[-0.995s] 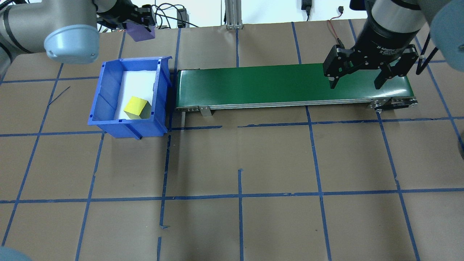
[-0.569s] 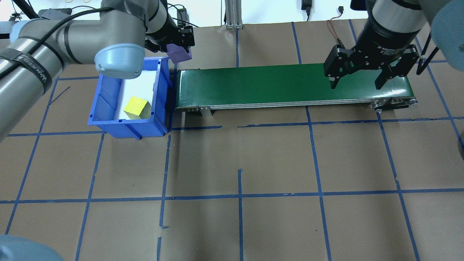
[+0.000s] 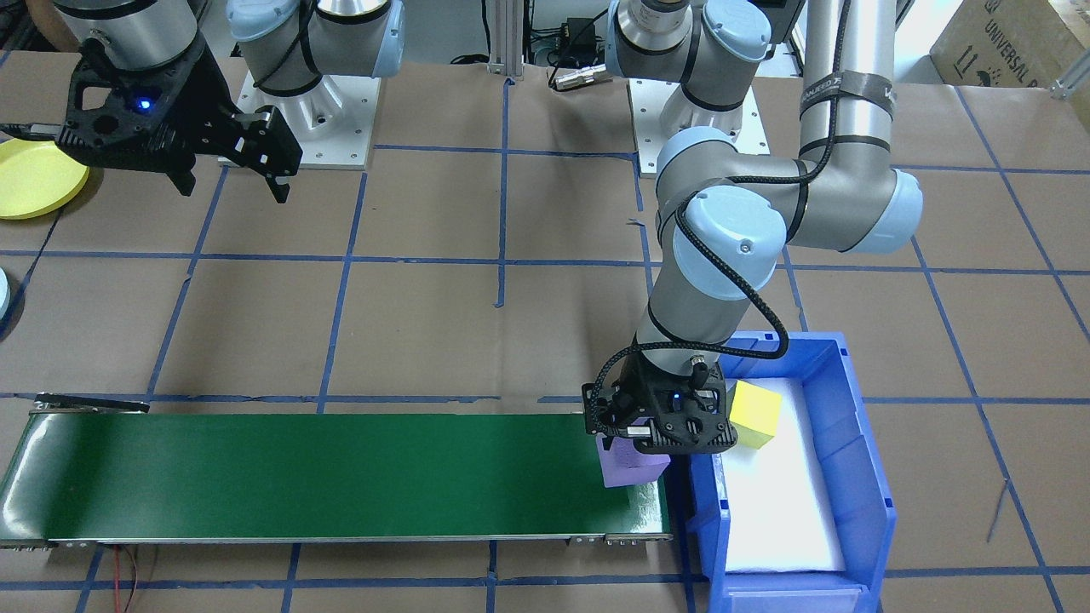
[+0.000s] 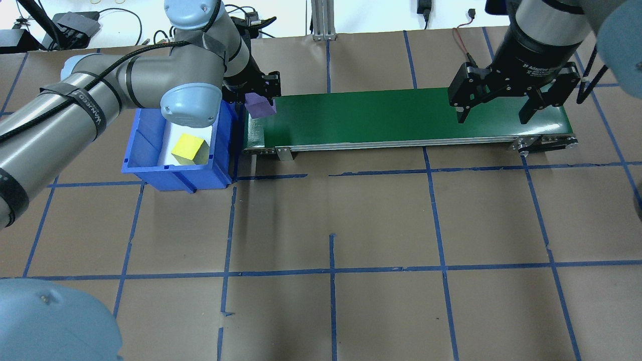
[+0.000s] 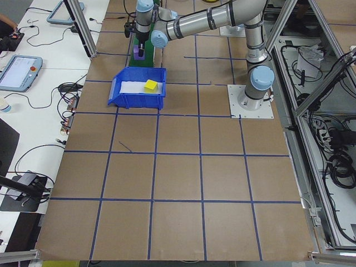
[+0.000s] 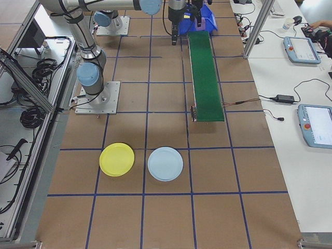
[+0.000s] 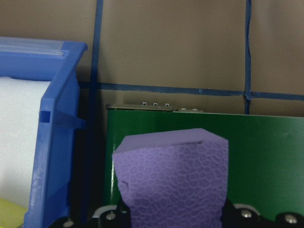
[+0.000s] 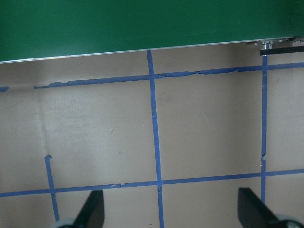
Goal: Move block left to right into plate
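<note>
A purple foam block (image 4: 260, 107) hangs just over the left end of the green conveyor belt (image 4: 391, 115), with my left gripper (image 4: 259, 102) shut on it. In the left wrist view the block (image 7: 173, 180) fills the space between the fingers, with the belt (image 7: 256, 156) below it. My right gripper (image 4: 492, 120) stands open above the table on the robot's side of the belt, nothing between its fingers (image 8: 92, 211). The yellow plate (image 6: 116, 159) lies on the table beyond the belt's right end, on the robot's side, and shows at the edge of the front-facing view (image 3: 34, 179).
A blue bin (image 4: 150, 170) with a white liner stands against the belt's left end and holds a yellow block (image 4: 189, 149). A light blue plate (image 6: 165, 164) lies beside the yellow one. Blue tape lines grid the brown table.
My left arm has swung right and down, carrying the purple block from behind the bin to over the belt's left end. The right gripper has stayed in place, open.
</note>
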Robot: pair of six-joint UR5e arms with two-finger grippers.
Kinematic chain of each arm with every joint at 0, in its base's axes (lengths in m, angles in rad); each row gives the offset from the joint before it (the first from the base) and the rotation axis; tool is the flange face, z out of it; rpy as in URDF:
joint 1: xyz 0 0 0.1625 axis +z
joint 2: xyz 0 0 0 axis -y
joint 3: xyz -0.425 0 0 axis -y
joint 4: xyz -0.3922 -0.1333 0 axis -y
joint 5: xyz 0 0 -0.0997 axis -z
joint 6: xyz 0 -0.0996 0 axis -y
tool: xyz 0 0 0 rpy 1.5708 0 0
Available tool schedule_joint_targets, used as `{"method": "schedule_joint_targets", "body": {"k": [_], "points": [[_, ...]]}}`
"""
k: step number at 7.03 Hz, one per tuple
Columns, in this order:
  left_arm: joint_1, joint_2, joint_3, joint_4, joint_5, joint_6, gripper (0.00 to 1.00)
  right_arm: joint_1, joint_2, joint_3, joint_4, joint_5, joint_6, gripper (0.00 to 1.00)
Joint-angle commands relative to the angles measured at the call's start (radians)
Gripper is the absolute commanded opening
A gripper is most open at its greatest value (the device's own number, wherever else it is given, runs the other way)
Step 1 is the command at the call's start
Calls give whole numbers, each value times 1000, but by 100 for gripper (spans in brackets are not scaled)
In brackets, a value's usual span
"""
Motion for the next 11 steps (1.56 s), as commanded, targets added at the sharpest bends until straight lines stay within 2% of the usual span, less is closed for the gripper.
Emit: {"method": "schedule_joint_targets", "body": {"k": [1, 3, 4, 7, 8, 9, 10, 11], "points": [[1, -1, -46, 0, 2, -3, 52, -1, 0, 0, 1, 2, 1, 100], [1, 1, -19, 10, 8, 5, 71, -1, 0, 0, 1, 1, 1, 100], [-1, 26, -9, 10, 13, -54, 100, -1, 0, 0, 2, -1, 1, 100], [-1, 70, -3, 9, 14, -80, 100, -1, 0, 0, 1, -1, 1, 100], [4, 91, 26, 7, 17, -72, 100, 0, 0, 2, 1, -1, 1, 100], [19, 115, 71, -15, 57, -35, 100, 0, 0, 0, 2, -1, 1, 100], [89, 149, 87, -57, 68, 91, 100, -1, 0, 2, 1, -1, 1, 100], [213, 178, 74, -106, 56, 174, 100, -3, 0, 0, 2, -1, 1, 100]]}}
